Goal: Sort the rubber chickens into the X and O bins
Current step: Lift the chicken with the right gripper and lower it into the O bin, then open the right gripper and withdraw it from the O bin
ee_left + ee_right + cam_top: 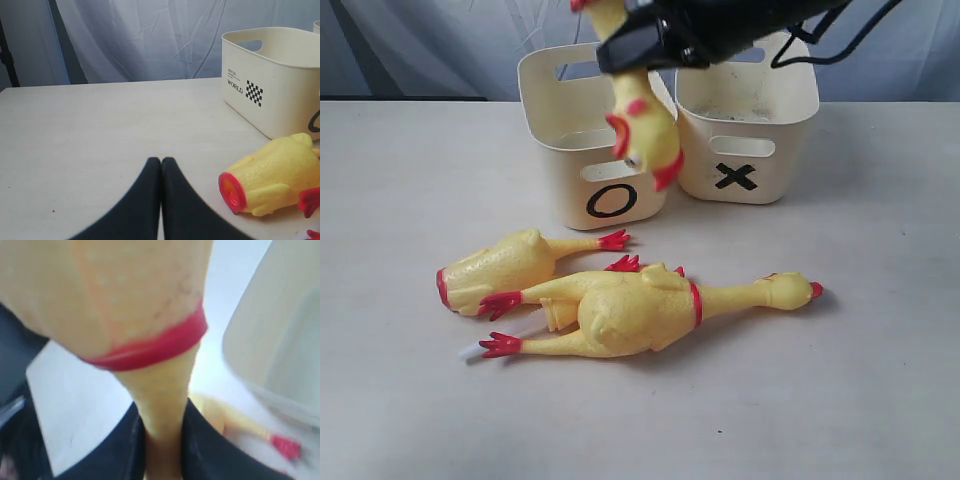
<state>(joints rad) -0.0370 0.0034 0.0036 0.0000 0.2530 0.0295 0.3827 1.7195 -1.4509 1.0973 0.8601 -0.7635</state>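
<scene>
My right gripper [642, 48] reaches in from the top, shut on the neck of a whole rubber chicken [646, 128]. That chicken hangs head down in front of the O bin [565, 150]. The X bin [790, 150] stands just to the right of it. In the right wrist view the fingers [125, 450] clamp the yellow neck [162, 405] below the red band. A second whole chicken [640, 310] lies on the table. A headless piece [500, 268] lies beside it. My left gripper [161, 161] is shut on nothing, well above the table.
A small white tube [470, 352] pokes out by the lying chicken's feet. In the left wrist view the O bin [270, 90] shows a side with a checkered label. A blue-grey curtain [420, 45] hangs behind the table.
</scene>
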